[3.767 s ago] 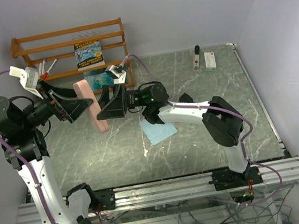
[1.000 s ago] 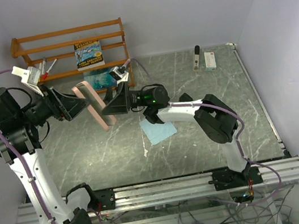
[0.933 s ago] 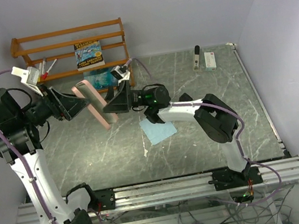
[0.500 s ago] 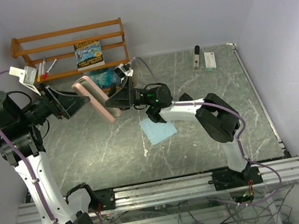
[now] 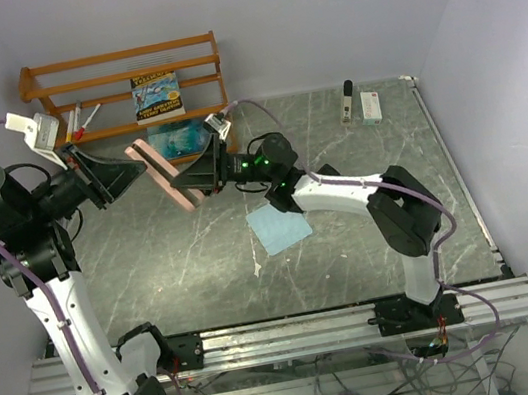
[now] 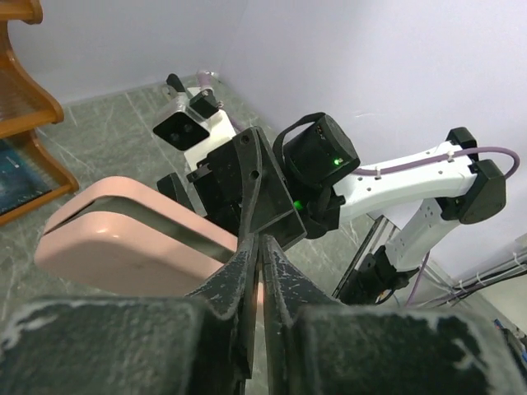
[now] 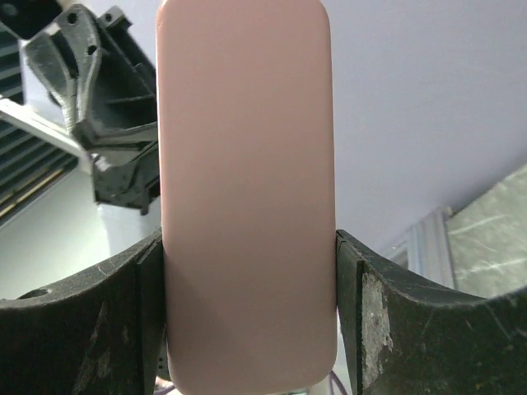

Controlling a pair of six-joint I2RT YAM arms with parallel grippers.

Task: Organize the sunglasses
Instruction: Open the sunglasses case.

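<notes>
Nearest me, one light-blue cloth lies flat on the desk, well in front of the wooden rack and off to its right.

Above the desk, just in front of the rack's lower right corner, I hold the single pink sunglasses case in the air between both arms, tilted on its long axis. My right gripper is clamped across the case's width, one finger pressed against each long side. My left gripper has its fingers drawn almost together, just beside the case's edge at the end toward the rack. A dark seam runs between the case's two halves in my left wrist view, but what is inside I cannot tell.

The rack holds one book standing face-out on its middle shelf and one blue book lying on its lowest shelf. A few pens lean at the left end of the rack, too small for me to count surely.

Farthest off, well to the right of the rack by the back wall, lie one small white box and, just beside it, one black-and-white oblong item.
</notes>
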